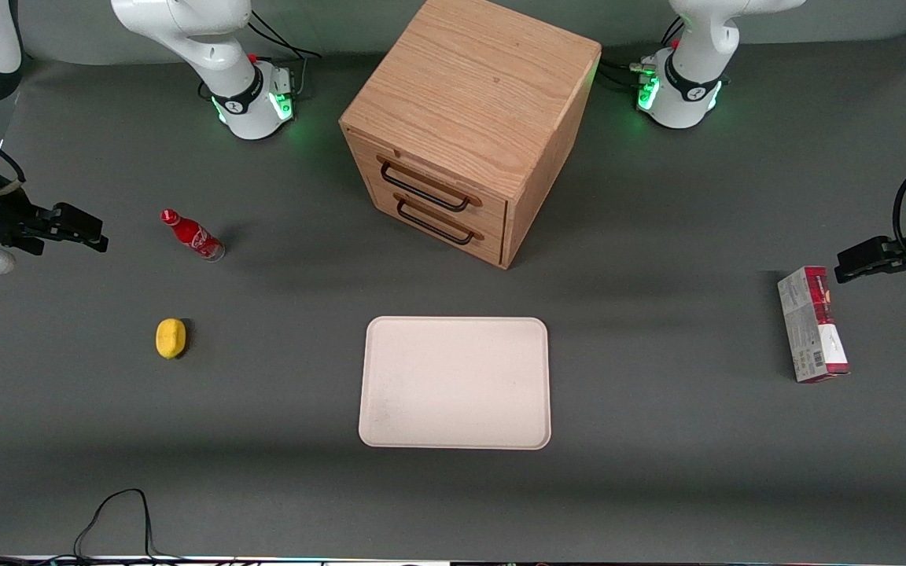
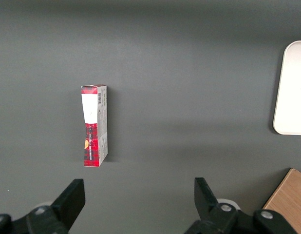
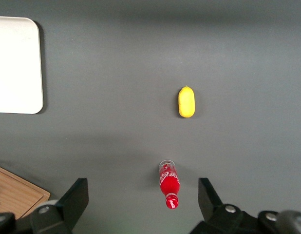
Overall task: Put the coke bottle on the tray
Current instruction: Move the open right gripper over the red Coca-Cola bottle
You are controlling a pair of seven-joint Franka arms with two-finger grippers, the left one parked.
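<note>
The coke bottle (image 1: 192, 234), small and red with a red cap and white script, stands on the grey table toward the working arm's end; it also shows in the right wrist view (image 3: 169, 187). The cream-white tray (image 1: 454, 383) lies flat in front of the wooden cabinet, nearer the front camera, with nothing on it; a corner of it shows in the right wrist view (image 3: 16, 63). The right gripper (image 1: 95, 233) is open and empty, raised above the table beside the bottle. In its wrist view (image 3: 142, 190) the bottle sits below, between the spread fingers, close to one finger.
A wooden two-drawer cabinet (image 1: 469, 118) stands at the table's middle. A yellow lemon-like object (image 1: 171, 338) lies nearer the front camera than the bottle. A red-and-grey carton (image 1: 812, 324) lies toward the parked arm's end. A black cable (image 1: 119, 511) loops at the front edge.
</note>
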